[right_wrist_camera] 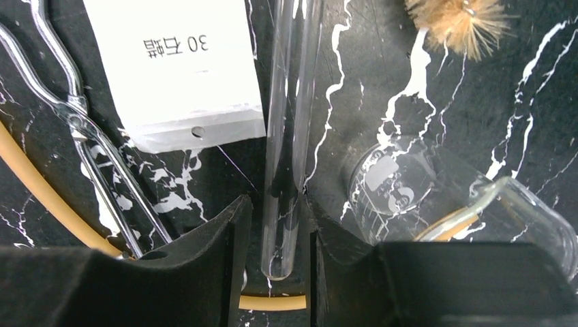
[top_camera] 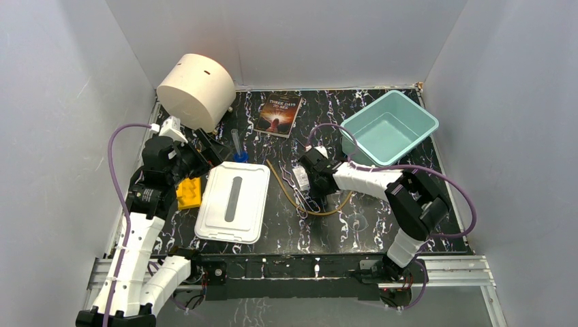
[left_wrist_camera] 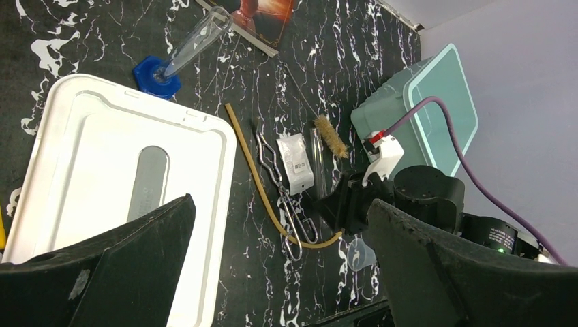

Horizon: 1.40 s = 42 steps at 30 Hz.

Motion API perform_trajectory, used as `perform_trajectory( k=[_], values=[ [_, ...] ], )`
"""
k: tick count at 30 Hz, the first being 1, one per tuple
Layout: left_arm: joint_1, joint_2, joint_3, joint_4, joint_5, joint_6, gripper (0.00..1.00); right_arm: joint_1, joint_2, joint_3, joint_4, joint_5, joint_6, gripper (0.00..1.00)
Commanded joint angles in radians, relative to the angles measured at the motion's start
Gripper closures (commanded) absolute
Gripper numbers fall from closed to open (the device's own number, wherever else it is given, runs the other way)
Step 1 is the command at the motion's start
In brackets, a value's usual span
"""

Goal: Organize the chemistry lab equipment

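A thin clear glass test tube point(right_wrist_camera: 283, 136) lies on the black marbled table between the fingers of my right gripper point(right_wrist_camera: 276, 252). The jaws straddle its rounded end with a narrow gap on each side, so the gripper is open and nothing is lifted. Left of the tube lie a white packet point(right_wrist_camera: 170, 68), metal tongs point(right_wrist_camera: 75, 116) and tan rubber tubing point(right_wrist_camera: 41, 191). A small clear beaker point(right_wrist_camera: 395, 187) and a brown brush point(right_wrist_camera: 463, 24) are to its right. The blue-based cylinder stands near my left gripper point(top_camera: 204, 146), which hangs wide open and empty.
A white lid point(top_camera: 233, 201) lies left of centre, with a yellow block point(top_camera: 189, 193) beside it. A teal bin point(top_camera: 388, 126) stands at the back right. A dark book point(top_camera: 278, 112) and a big cream cylinder point(top_camera: 196, 92) are at the back.
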<state>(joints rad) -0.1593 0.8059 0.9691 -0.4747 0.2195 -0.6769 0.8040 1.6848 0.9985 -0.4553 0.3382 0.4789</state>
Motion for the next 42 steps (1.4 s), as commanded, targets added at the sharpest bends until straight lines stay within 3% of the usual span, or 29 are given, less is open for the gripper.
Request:
perform_trajectory(
  k=[1,8,12,16,18,25,29,32,38,42],
  values=[
    [-0.003,-0.02,0.016,0.008,-0.021,0.001,0.02,-0.01,0.017,-0.012,0.06,-0.025,-0.048,0.6],
    [-0.003,-0.025,0.034,0.007,-0.013,-0.007,0.02,-0.028,0.035,-0.024,0.069,-0.011,-0.047,0.74],
    [-0.003,-0.01,0.058,-0.002,0.033,-0.047,0.02,-0.035,-0.064,-0.008,0.059,-0.022,-0.034,0.78],
    [-0.003,-0.026,0.026,0.004,0.124,-0.141,0.02,-0.069,-0.203,-0.044,0.136,-0.243,-0.016,0.78],
    [-0.003,-0.051,-0.06,0.019,0.17,-0.189,0.02,-0.085,-0.228,-0.067,0.185,-0.385,0.025,0.78],
    [-0.006,-0.074,-0.222,0.101,0.324,-0.28,0.02,-0.089,-0.241,-0.109,0.296,-0.562,0.063,0.78],
    [-0.036,-0.071,-0.302,0.251,0.335,-0.377,0.02,-0.09,-0.24,-0.133,0.354,-0.69,0.071,0.78],
    [-0.11,0.0,-0.308,0.356,0.281,-0.424,0.03,-0.091,-0.244,-0.143,0.38,-0.756,0.091,0.78],
    [-0.373,0.199,-0.218,0.35,-0.006,-0.442,0.13,-0.09,-0.262,-0.164,0.446,-0.794,0.136,0.78],
    [-0.451,0.329,-0.161,0.352,-0.107,-0.472,0.18,-0.091,-0.278,-0.19,0.497,-0.8,0.169,0.79]
  ],
)
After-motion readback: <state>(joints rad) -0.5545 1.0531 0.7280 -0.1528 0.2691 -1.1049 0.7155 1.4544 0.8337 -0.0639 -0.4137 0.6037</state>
